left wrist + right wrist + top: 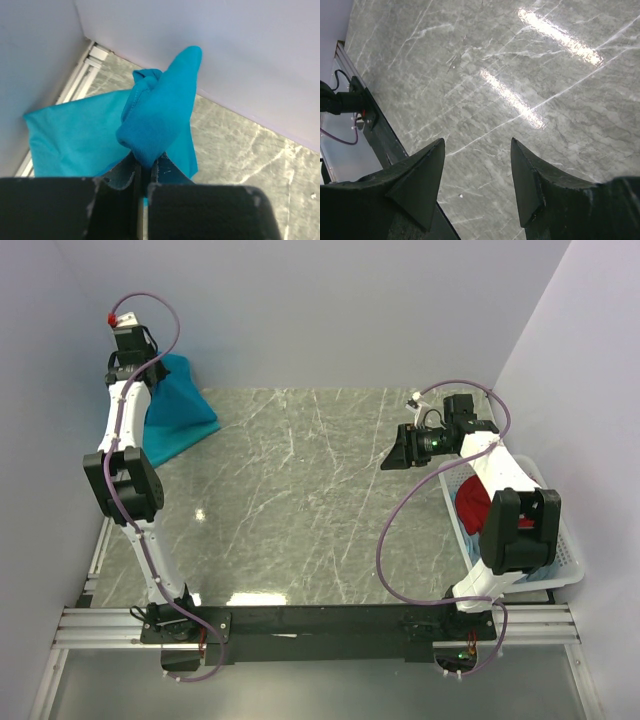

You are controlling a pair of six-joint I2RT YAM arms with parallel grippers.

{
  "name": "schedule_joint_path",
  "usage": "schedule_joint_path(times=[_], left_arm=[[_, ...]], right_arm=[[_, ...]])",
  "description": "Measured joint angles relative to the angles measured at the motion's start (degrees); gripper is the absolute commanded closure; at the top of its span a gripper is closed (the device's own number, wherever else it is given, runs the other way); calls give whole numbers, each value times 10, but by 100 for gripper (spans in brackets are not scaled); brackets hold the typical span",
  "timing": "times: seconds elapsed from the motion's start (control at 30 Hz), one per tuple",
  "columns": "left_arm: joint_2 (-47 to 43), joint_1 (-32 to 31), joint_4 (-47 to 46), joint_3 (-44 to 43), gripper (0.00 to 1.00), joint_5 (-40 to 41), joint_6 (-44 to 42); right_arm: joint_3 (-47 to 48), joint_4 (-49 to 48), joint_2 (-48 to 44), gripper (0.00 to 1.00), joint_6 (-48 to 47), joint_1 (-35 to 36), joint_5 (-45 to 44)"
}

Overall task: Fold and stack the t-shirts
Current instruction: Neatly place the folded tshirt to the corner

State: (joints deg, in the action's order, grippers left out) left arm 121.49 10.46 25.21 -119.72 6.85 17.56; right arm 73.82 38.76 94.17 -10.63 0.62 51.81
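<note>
One marble table (300, 500), lilac walls (330, 310), teal t-shirt (185, 410)

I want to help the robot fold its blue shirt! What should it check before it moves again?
1. Left gripper has hold of the t-shirt: ok, shut on a bunch of cloth.
2. Right gripper free to help: ok, open with nothing in it, above the table.
3. Bare table to lay the t-shirt on: ok, the middle shows only stone.
4. T-shirt spread flat: not ok, it hangs crumpled in the far left corner.
5. Sleeves and hem easy to find: cannot tell, folds hide them.
6. More shirts in the basket: cannot tell, only something red shows clearly.
</note>
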Motion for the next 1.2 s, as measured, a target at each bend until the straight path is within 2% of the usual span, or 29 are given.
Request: schedule_joint_path(times=[0.33, 0.83, 1.2], left_arm=[[0, 1, 6, 11, 100, -25, 27], [-39, 40, -35, 154, 100, -11, 79], [-33, 82, -42, 158, 100, 3, 80]], right_arm=[[0, 1, 0, 38, -4, 0, 2], [0, 5, 0, 38, -9, 0, 4], [0, 6, 0, 37, -9, 2, 4]])
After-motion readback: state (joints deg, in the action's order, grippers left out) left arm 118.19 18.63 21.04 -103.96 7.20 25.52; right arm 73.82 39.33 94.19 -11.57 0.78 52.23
